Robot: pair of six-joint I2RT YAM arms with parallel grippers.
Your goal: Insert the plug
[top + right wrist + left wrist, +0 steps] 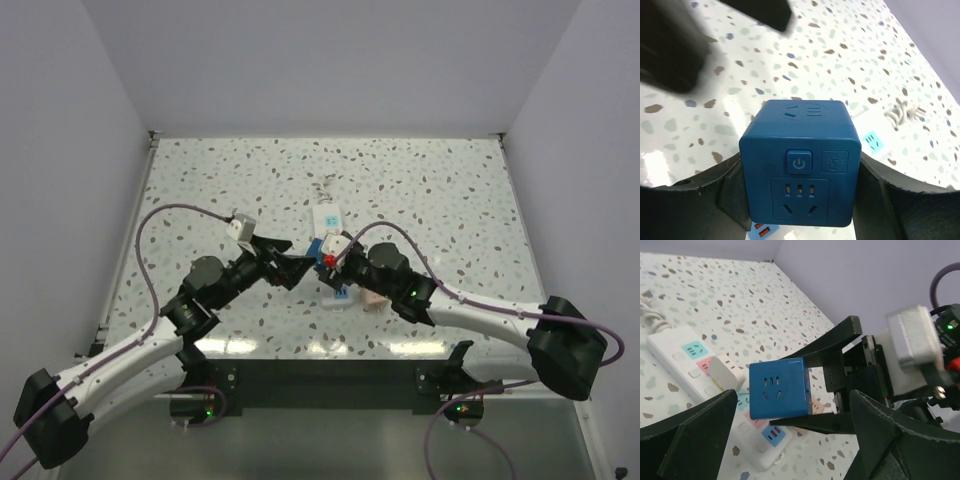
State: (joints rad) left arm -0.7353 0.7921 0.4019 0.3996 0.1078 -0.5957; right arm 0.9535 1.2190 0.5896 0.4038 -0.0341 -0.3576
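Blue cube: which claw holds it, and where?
Right claw, clamped on two opposite side faces of the cube. Left claw is open, holding nothing.

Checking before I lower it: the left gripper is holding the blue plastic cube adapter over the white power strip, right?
No. The right gripper holds the blue plastic cube adapter, with a finger on either side of it in the right wrist view. The left gripper is open and empty. The cube is indeed over the white power strip.

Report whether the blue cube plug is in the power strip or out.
Out. The right gripper holds the blue cube plug in the air above the white power strip, not seated.
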